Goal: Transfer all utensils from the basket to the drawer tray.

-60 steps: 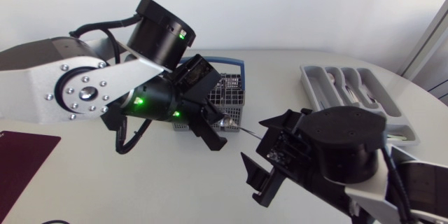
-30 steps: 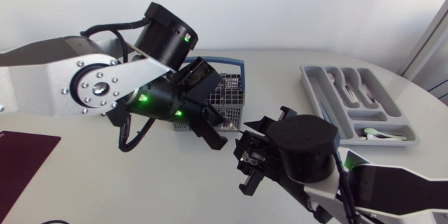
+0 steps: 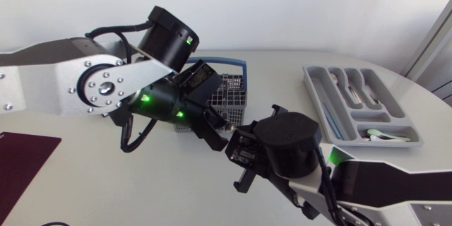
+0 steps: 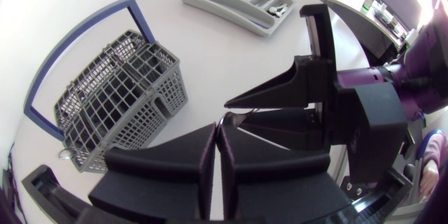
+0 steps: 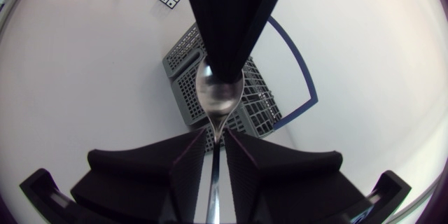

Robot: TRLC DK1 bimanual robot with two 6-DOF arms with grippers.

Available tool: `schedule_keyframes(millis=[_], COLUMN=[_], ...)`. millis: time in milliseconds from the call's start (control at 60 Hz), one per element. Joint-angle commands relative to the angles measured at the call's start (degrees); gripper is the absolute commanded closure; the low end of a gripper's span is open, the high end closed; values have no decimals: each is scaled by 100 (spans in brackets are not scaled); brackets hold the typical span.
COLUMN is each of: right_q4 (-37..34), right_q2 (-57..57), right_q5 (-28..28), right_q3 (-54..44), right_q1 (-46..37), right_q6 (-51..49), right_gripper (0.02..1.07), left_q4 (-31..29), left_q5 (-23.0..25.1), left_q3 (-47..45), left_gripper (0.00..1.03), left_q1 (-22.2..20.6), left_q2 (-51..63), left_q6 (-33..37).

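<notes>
Steel spoon (image 5: 219,94) is clamped by its bowl in the left hand (image 4: 218,131), mid-frame overhead beside the basket (image 3: 236,93); whether the right hand (image 5: 215,143) is closed on its handle cannot be told.

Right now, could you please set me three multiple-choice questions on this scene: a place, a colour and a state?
1. The tray sits: A at the table's right side; B at its left edge; C in its middle.
2. The handle of the basket is: A red; B blue; C yellow.
3. The left tool is: A wide open; B shut on the spoon; C out of sight.
A: the head view shows it far right. B: a blue hoop tops the basket. B: it pinches the spoon's bowl.
</notes>
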Motion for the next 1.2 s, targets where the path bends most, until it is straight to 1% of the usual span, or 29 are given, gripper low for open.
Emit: schedule_keyframes(millis=[0,167,433,517,617,683,783,900,967,1067,1183], right_q4=[72,63,-25,-25,-34,-60,-104,-192,-262,-438,-904], right_q2=[106,89,97,62,18,-26,-105,-237,-342,-571,-993], right_q5=[88,88,79,70,35,0,-18,-97,-176,-387,-994], right_q3=[98,90,63,37,-16,-51,-121,-227,-323,-464,-613], right_q1=[61,61,70,70,70,79,79,70,52,-18,-405], right_q6=[-93,-101,-128,-101,-101,-101,-93,-84,-101,-110,-154], right_gripper=[92,97,99,99,98,98,98,98,98,98,98], left_q4=[-57,-57,-57,-22,154,277,453,690,752,664,673], left_q5=[65,74,74,74,74,74,74,74,56,30,-31], left_q3=[55,11,-7,-15,2,72,178,239,319,415,319], left_gripper=[100,100,99,91,78,71,56,45,41,39,39], left_q1=[58,67,58,58,67,155,296,498,718,1016,1456], left_q2=[80,71,-8,-104,-227,-289,-403,-623,-764,-825,-895], left_q6=[-46,-29,-29,-20,-55,-81,-231,-389,-433,-406,-319])
